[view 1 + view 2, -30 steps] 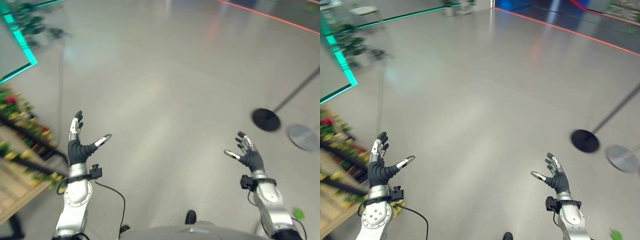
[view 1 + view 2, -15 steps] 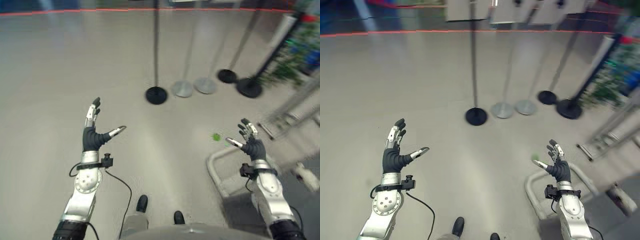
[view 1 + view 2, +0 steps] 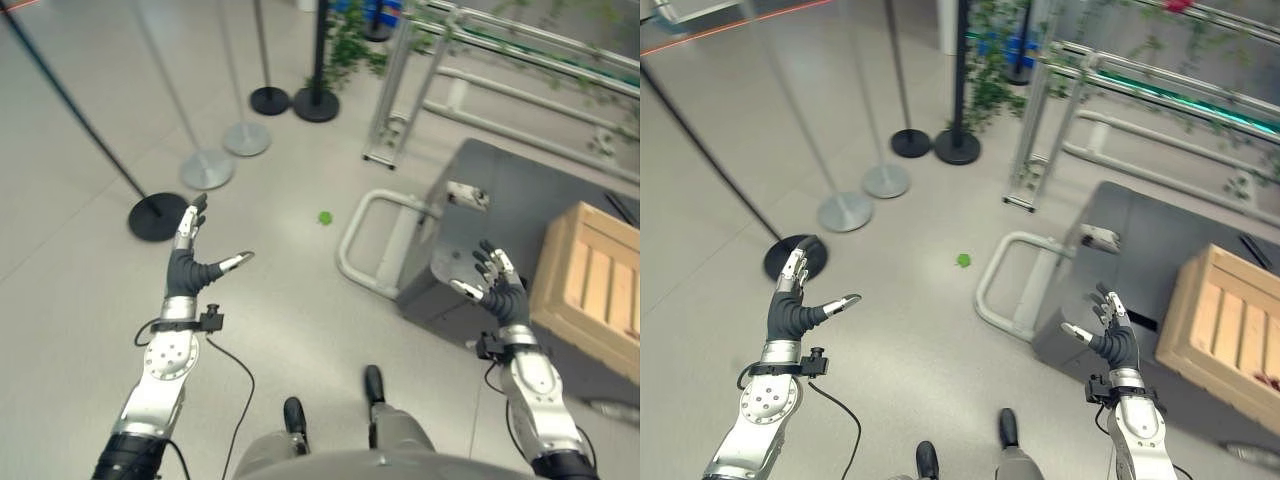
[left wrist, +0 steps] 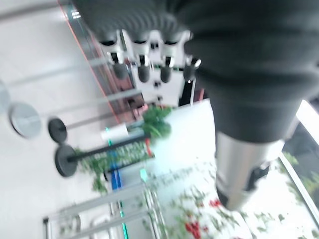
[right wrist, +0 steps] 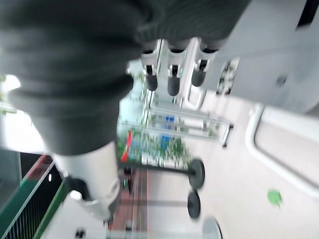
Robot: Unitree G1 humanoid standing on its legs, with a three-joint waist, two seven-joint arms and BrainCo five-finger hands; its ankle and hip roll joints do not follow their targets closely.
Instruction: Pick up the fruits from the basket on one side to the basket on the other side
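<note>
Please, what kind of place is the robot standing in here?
Probably an indoor public hall or exhibition space: a wide polished floor, barrier posts on round bases, a metal railing with green plants, and a grey cart carrying a wooden crate.

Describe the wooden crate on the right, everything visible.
The wooden crate is a pale, unfinished-looking box of slatted boards, with gaps between the slats of its floor, seen through the open top, and a solid side panel facing the robot. It sits flat on a dark grey platform cart, near the cart's right end, and is cut off at the picture's edge. Something small and red shows near its lower right corner; too small to identify. The right hand hangs in front of the cart, apart from the crate. Nothing touches the crate.
</note>
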